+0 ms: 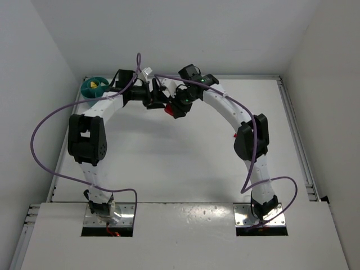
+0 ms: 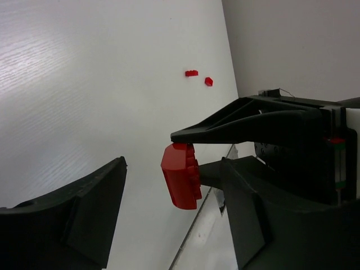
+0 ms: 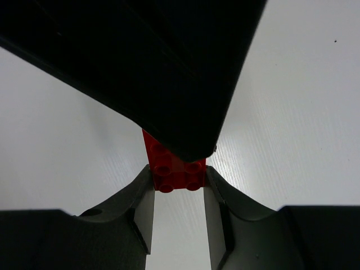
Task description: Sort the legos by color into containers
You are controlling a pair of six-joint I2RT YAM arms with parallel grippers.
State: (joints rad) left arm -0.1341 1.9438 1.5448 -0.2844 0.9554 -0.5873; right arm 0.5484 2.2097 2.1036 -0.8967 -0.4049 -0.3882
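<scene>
The right gripper [image 3: 179, 176] is clamped on 1 red lego [image 3: 173, 164], up above the tabletop [image 2: 84, 84]. The left gripper [image 2: 172, 169] is apart around it. If the right one lets go too soon, the lego could fall, far from the teal bowl [image 1: 91, 87].

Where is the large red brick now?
The large red brick is at the far middle of the table in the top view, clamped in the right gripper, inside the open left gripper.
</scene>
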